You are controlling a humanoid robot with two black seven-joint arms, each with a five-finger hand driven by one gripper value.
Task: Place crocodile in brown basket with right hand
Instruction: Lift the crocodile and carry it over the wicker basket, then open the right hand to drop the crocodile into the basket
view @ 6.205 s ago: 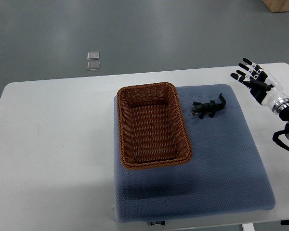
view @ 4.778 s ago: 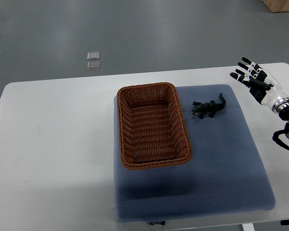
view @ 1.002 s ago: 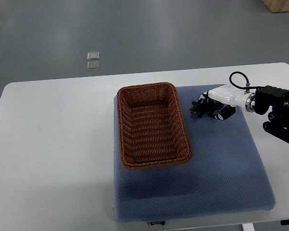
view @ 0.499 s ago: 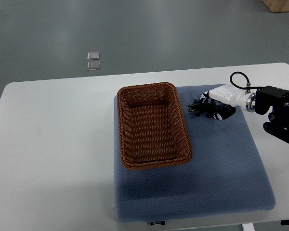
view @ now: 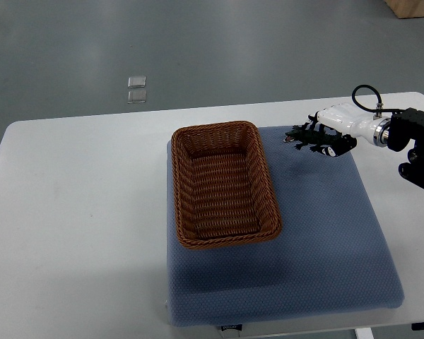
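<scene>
The right hand (view: 330, 138) comes in from the picture's 3 o'clock edge, its black fingers curled round the crocodile (view: 301, 136), which sticks out head first toward 9 o'clock. Half a second ago hand and toy sat lower in the picture, down on the mat (view: 318, 240). Now both have moved toward 12 o'clock, to the mat's far edge, and the toy looks lifted clear, with a faint shadow on the cloth beneath it. About six seconds ago the hand was spread open at the right edge, and the crocodile lay loose on the mat. The toy is now at about 2 o'clock from the basket (view: 175, 185), just beside its far right corner and outside the rim. The basket has not shifted. It lies on the left part of the mat on the white table (view: 78, 212).
</scene>
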